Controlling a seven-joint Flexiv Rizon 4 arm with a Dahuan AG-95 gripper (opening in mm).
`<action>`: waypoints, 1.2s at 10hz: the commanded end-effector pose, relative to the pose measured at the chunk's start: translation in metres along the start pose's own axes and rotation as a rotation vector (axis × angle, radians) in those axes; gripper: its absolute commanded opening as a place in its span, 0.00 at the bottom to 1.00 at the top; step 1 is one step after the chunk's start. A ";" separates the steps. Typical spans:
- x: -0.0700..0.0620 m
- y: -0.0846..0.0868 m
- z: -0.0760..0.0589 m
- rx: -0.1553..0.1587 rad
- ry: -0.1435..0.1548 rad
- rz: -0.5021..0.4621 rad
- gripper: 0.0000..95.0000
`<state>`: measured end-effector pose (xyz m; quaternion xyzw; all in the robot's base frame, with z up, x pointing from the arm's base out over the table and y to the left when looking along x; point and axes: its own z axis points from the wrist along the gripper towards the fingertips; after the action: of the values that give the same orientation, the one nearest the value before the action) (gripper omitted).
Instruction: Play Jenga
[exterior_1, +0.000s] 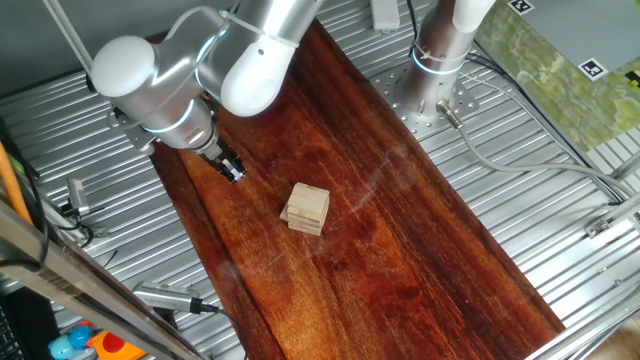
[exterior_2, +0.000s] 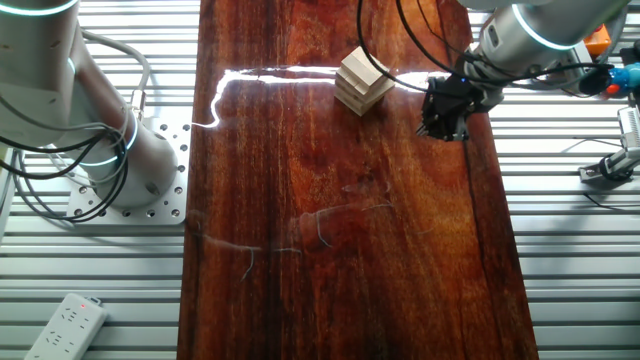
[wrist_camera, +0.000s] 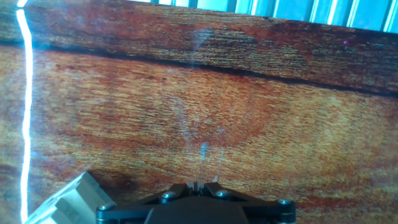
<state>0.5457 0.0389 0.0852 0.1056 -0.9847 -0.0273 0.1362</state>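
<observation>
Jenga (exterior_1: 306, 208) stack on wood board (exterior_1: 420, 250), gripper (exterior_1: 232, 170) beside it, apart, fingers prob. together, nothing held.

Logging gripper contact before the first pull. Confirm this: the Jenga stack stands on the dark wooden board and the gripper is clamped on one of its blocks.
Not right. The gripper holds no block; it hangs beside the Jenga stack, apart from it, as one fixed view shows. The stack does stand on the dark wooden board.

Lab: ribbed aluminium bench (exterior_1: 520, 180), cabled arm mounts (exterior_2: 130, 190).
</observation>
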 end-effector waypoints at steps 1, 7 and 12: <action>-0.001 0.001 0.000 -0.002 0.000 -0.010 0.00; -0.001 0.001 0.000 -0.015 0.000 -0.074 0.00; -0.001 0.001 0.000 -0.014 0.002 -0.107 0.00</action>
<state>0.5463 0.0397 0.0850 0.1569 -0.9773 -0.0415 0.1365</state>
